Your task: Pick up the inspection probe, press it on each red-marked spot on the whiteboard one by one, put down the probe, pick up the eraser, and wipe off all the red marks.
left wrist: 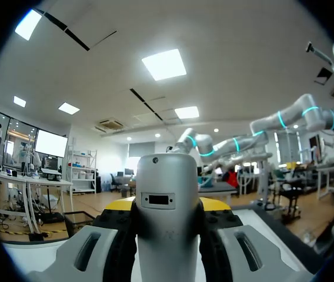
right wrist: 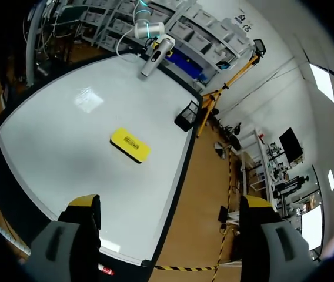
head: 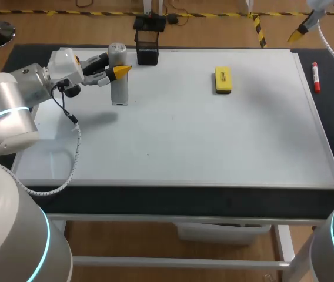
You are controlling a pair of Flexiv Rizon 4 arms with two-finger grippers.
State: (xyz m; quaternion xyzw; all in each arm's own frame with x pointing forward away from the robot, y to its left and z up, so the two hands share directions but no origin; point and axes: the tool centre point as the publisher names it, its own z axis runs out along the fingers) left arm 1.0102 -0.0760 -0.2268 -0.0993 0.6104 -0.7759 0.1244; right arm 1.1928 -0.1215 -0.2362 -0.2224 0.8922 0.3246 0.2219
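Note:
A grey cylindrical probe (head: 119, 88) stands upright over the far left part of the whiteboard (head: 214, 141). My left gripper (head: 119, 73) is shut on its upper half. In the left wrist view the probe (left wrist: 167, 235) fills the gap between the fingers of the left gripper (left wrist: 167, 204). A yellow eraser (head: 223, 79) lies flat on the far middle of the board, also seen in the right wrist view (right wrist: 130, 145). My right gripper (head: 301, 30) hangs high past the far right corner, open and empty (right wrist: 170, 205). No red marks show plainly on the board.
A black mesh holder (head: 147, 47) stands at the board's far edge, just right of the probe. A red marker (head: 316, 76) lies on the dark mat beside the board's right edge.

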